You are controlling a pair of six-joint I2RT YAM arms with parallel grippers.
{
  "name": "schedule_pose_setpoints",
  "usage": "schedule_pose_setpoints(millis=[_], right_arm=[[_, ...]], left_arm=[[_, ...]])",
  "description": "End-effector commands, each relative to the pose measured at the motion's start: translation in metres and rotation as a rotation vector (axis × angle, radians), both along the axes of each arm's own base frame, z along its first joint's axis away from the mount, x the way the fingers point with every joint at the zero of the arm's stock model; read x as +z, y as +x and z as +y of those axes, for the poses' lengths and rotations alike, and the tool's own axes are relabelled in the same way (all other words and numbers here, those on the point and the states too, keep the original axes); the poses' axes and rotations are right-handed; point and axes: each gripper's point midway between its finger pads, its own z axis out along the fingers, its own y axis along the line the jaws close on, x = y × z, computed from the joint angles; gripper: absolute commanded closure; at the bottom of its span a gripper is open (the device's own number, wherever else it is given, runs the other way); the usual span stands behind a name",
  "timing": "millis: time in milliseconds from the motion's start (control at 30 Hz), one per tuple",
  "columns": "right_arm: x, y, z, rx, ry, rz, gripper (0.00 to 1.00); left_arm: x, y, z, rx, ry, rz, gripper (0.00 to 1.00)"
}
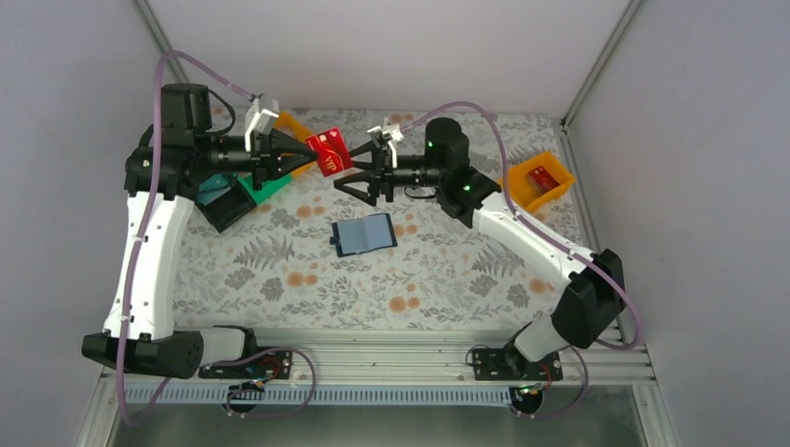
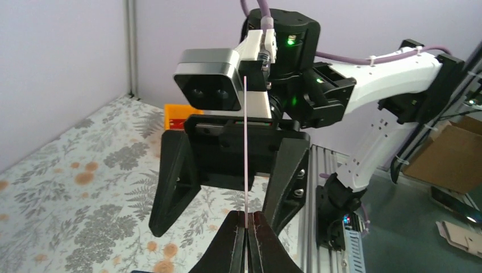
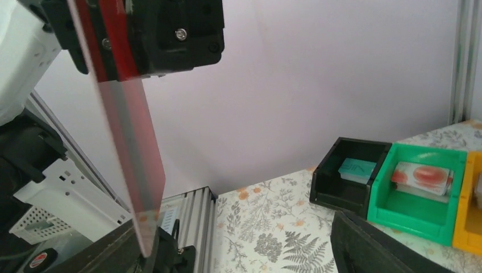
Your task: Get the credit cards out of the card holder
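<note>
A red credit card marked VIP hangs in the air above the table, with my left gripper shut on its left edge. In the left wrist view the card shows edge-on, pinched at my left gripper. My right gripper faces it from the right and stands open, its fingers on either side of the card. In the right wrist view the card is close by the left finger of my right gripper, with a wide gap to the other finger. The navy card holder lies open on the table.
At the back left stand a black bin with a pale teal card, a green bin with a pale red-blotched card, and an orange bin. Another orange bin at the right holds a red card.
</note>
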Motion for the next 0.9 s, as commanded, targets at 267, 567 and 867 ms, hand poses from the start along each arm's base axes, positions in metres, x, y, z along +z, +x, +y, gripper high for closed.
schedule_pose_setpoints(millis=[267,567,867], right_arm=[[0.046,-0.027,-0.004,0.103,0.09,-0.134,0.59],[0.025,-0.022,-0.004,0.085,-0.058,-0.119,0.96],[-0.052,-0.047,-0.009,0.226,-0.33,0.035,0.96]], left_arm=[[-0.011,-0.016,-0.003,-0.077,-0.022,0.004,0.98],[-0.038,0.003,0.004,0.024,0.104,-0.007,0.58],[-0.049,0.006,0.012,0.039,0.233,-0.075,0.07]])
